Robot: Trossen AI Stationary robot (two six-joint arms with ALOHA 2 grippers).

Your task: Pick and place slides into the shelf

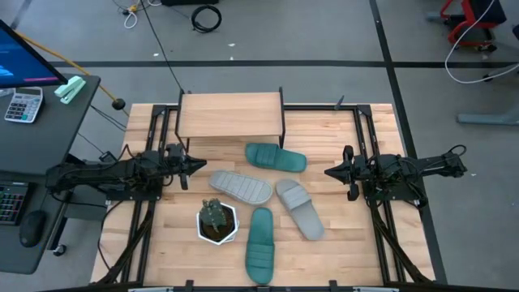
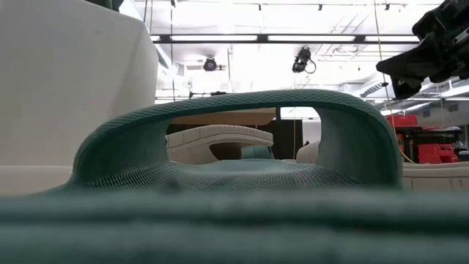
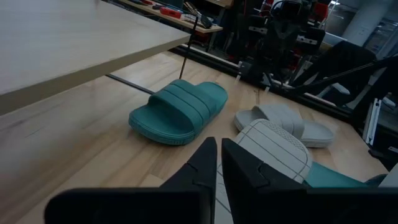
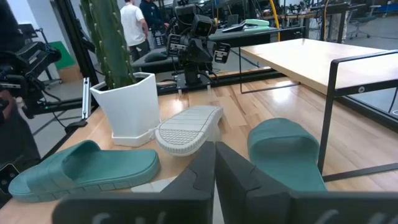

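Nearest me lies one teal slide (image 1: pixel 260 246), its long axis running near to far, beside the potted plant (image 1: pixel 217 220) on its left. Farther in, a grey slide (image 1: pixel 299 208) lies on a diagonal, its far end toward the left, and a second grey slide (image 1: pixel 240 187) lies nearly crosswise. Beyond them a second teal slide (image 1: pixel 276 157) lies crosswise at the foot of the shelf (image 1: pixel 230 115), just touching its front legs as far as I can tell. All four sit on the table; the shelf holds none yet.

The left gripper (image 1: pixel 197 163) hovers near the left end of the crosswise grey slide, fingers pressed together on nothing. The right gripper (image 1: pixel 331 172) waits at the right, fingers likewise together and empty.

I judge the slides light, soft and somewhat grippy. I would pinch across the ribbed strap (image 3: pixel 186 104), which should give a little under the fingers; a sole edge would likely bend.
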